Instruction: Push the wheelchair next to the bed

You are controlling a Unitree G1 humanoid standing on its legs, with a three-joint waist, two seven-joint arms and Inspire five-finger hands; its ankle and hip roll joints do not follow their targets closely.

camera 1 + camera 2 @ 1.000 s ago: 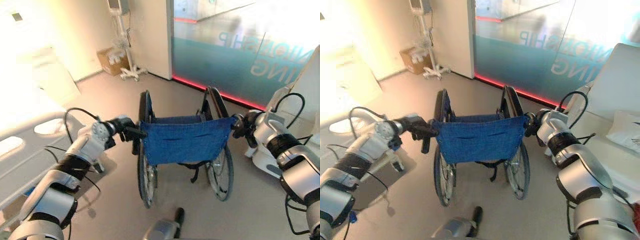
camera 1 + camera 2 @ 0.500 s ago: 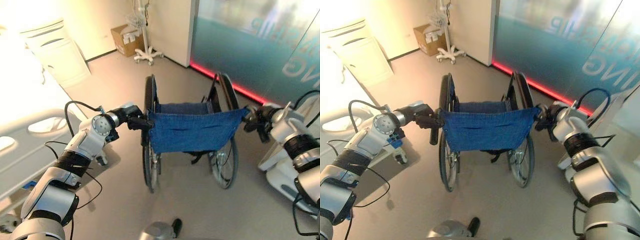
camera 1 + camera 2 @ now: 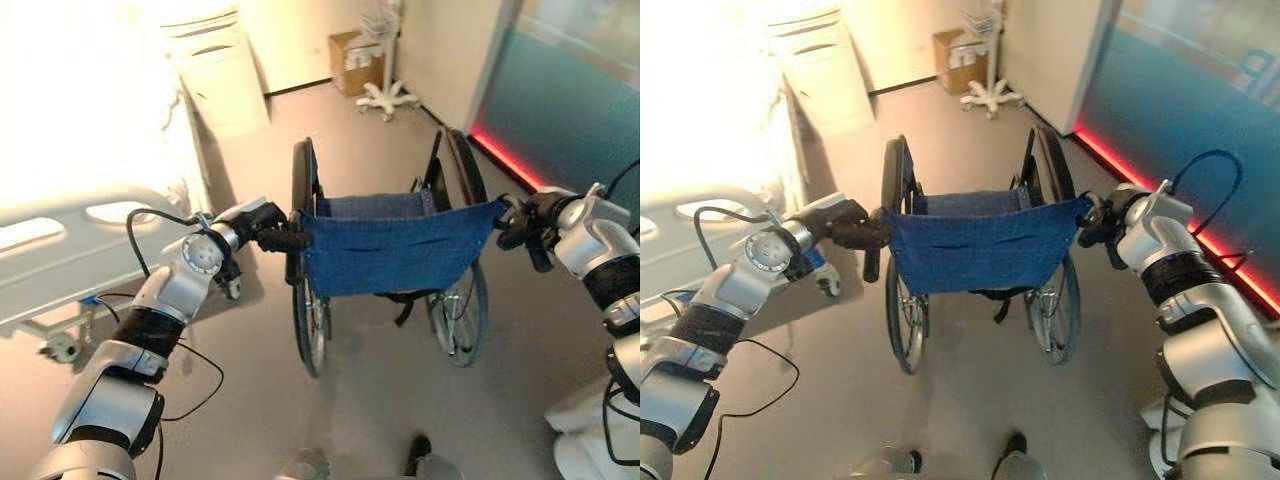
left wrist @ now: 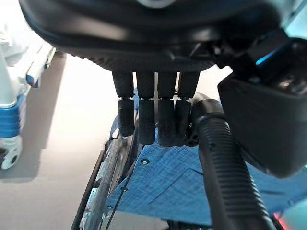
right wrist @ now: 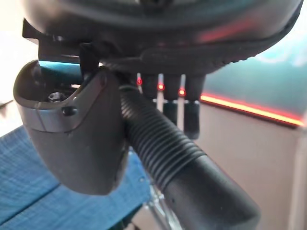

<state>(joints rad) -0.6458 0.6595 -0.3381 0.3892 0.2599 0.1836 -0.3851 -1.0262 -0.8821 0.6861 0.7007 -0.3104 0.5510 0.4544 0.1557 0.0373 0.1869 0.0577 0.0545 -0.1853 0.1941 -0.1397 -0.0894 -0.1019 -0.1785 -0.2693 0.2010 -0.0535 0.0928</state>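
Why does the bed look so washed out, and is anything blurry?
In both eye views strong glare bleaches the bed; the wheelchair is evenly lit. In the right wrist view the ribbed handle looms blurred near the right hand.

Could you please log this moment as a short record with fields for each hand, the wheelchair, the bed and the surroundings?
left hand: curled round the left push handle
right hand: curled round the right push handle
wheelchair: upright on the floor, blue fabric back facing the robot, seat empty
bed: on the robot's left, white side rail near the left arm; wheelchair apart from it
surroundings: white cabinet, cardboard box and wheeled stand ahead
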